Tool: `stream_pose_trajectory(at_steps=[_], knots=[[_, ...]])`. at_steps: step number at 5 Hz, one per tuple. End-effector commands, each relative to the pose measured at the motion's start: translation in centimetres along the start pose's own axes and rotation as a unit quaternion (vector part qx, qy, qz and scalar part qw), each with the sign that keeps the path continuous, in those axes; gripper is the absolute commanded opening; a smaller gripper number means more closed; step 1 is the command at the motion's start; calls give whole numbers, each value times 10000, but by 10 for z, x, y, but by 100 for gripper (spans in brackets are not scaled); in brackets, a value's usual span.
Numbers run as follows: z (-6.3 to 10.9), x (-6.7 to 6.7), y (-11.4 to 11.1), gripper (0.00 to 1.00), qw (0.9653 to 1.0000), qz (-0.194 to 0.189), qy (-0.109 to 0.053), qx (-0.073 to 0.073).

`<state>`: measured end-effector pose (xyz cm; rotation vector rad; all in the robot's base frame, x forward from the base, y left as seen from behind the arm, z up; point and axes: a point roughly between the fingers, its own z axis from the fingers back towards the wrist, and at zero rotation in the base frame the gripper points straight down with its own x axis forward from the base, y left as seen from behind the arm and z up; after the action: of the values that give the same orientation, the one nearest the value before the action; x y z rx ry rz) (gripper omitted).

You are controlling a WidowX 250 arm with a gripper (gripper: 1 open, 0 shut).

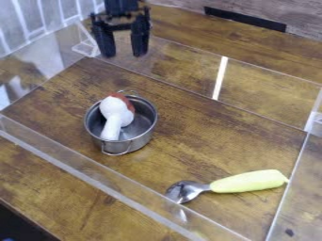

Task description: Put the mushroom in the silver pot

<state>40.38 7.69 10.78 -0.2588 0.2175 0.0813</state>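
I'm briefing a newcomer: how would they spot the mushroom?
Find the wooden table, then the silver pot left of centre. The mushroom lies inside it: white stem, red-brown cap, unlike the yellow-handled spoon lying outside.

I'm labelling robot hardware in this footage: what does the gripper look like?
The gripper is all black, with a blocky body and two straight, slim jaws hanging from it like prongs. No markings, cables or coloured parts can be made out at this size.

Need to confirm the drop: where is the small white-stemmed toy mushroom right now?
In the camera view, the mushroom lies inside the shiny round steel pot, left of centre on the wooden table, well clear of the open claw behind it.
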Motion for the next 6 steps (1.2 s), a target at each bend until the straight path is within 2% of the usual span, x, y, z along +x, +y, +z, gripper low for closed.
stream_pose_trajectory(at_steps=[1, 3, 5, 6], knots=[[50, -13, -15, 100, 9983, -58, -579, -4], [61, -20, -44, 100, 9984, -190, -536, 28], [36, -15, -37, 100, 9990, -133, -428, 1], [38, -10, -46, 100, 9989, 25, -462, -31]])
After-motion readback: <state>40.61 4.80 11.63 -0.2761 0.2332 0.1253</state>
